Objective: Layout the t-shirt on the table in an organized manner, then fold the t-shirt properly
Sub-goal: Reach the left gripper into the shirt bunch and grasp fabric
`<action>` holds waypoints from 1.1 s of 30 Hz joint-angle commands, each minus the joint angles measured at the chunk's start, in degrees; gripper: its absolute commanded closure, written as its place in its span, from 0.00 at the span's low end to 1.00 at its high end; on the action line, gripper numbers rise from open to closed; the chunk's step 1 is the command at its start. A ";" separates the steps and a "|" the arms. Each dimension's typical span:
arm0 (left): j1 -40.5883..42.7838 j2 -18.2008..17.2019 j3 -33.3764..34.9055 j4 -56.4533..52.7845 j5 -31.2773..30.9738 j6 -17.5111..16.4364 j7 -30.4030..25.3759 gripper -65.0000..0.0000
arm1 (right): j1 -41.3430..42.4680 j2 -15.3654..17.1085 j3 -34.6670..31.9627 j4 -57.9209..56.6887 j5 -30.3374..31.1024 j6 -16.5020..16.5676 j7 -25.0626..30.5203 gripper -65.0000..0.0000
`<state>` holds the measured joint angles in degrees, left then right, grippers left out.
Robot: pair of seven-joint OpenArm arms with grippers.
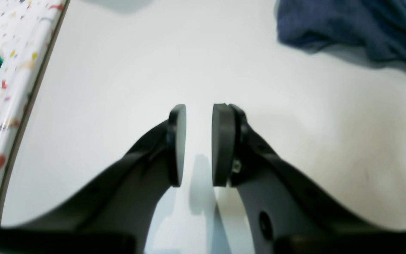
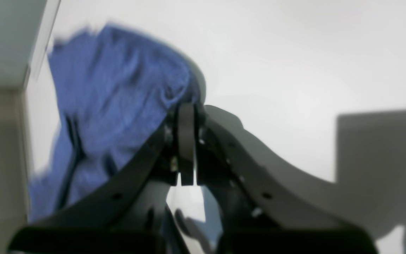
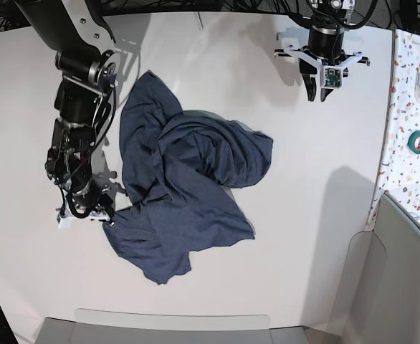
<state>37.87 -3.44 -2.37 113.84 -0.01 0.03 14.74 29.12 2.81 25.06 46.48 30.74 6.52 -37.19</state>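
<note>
Base view: crumpled t-shirt (image 3: 185, 190) on table (image 3: 310, 179); right gripper (image 2: 186, 155) clamps its edge; left gripper (image 1: 199, 144), pads parted and empty, visible clearly also from its wrist

My smooth matte white table (image 3: 317, 186) carried only a crumpled navy-blue cloth t-shirt (image 3: 181, 193), bunched left of centre.
</note>
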 commanded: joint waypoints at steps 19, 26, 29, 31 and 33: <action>-8.72 0.50 0.83 5.32 -0.47 -12.30 0.51 0.80 | -32.60 8.14 0.13 50.44 10.62 -2.70 -14.28 1.00; -26.13 0.50 6.90 5.24 -14.27 -16.25 23.81 0.80 | -34.62 9.81 0.04 53.26 10.53 -2.96 -14.28 1.00; -34.92 0.67 8.66 5.15 -17.00 -16.25 32.25 0.80 | -34.97 10.07 -0.05 53.26 10.53 -2.96 -14.28 1.00; -39.76 0.94 10.33 5.06 -17.09 -16.25 36.11 0.80 | -34.97 9.81 -0.14 53.17 10.45 -3.05 -14.28 1.00; -43.01 2.26 12.26 3.74 -17.09 -16.25 38.40 0.79 | -35.06 9.81 -0.14 52.99 10.45 -3.05 -14.28 1.00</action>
<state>-4.40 -1.61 9.47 117.16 -16.29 -16.10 54.02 -6.55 11.70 24.64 98.48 40.69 3.16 -52.56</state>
